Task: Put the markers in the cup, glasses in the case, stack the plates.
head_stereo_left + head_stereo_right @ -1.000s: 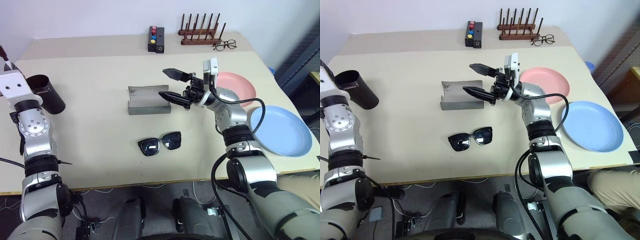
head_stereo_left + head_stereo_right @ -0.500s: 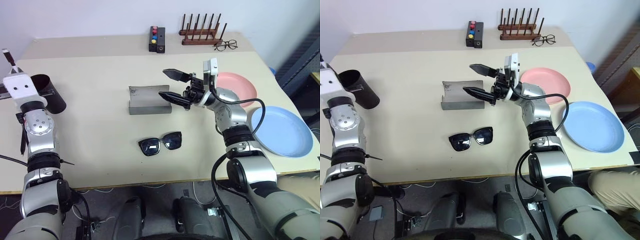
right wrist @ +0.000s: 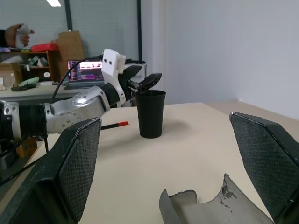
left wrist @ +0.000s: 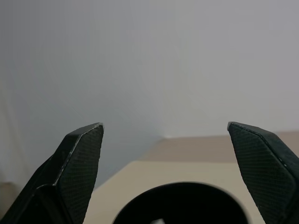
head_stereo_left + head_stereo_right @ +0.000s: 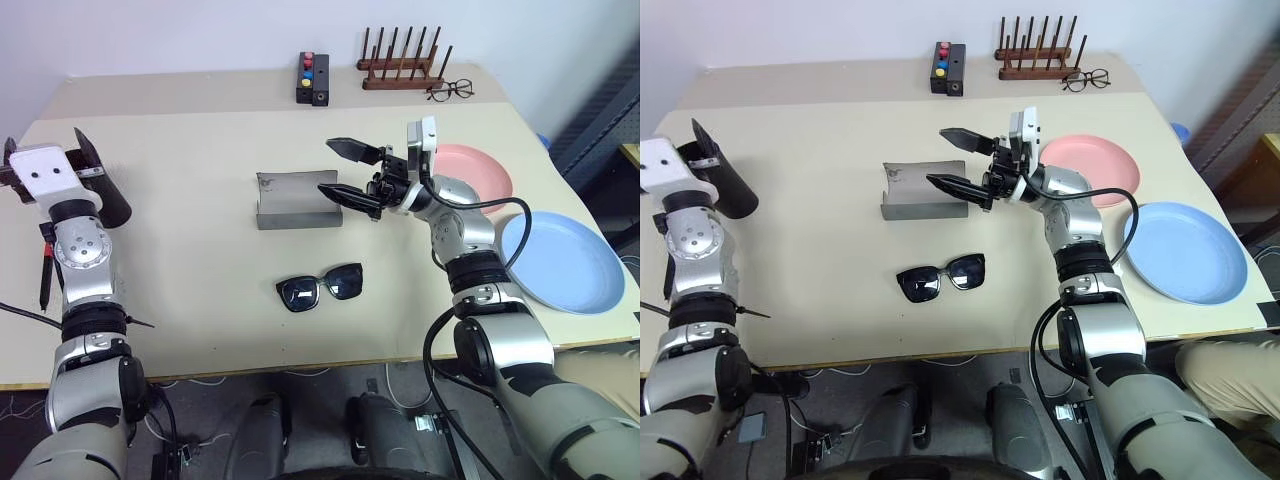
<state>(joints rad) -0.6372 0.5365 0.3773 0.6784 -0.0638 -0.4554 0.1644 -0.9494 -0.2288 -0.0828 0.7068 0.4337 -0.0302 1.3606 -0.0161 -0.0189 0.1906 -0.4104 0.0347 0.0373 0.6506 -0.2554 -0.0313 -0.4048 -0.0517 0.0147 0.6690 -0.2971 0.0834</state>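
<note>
Cup (image 3: 150,113) stood under my spread-open left gripper (image 3: 140,83); the red-capped marker (image 3: 113,125) beside it needed a centred pinch; right gripper (image 5: 345,170) also hung open.

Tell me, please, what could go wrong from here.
1. The left gripper hangs open right over the rim of the tall cup; a careless pull-back might tip it.
2. The red-capped marker lies loose on the table beside the cup, close to the left arm, which could knock it away.
3. The open right gripper hovers by the end of the case and may shove it.
</note>
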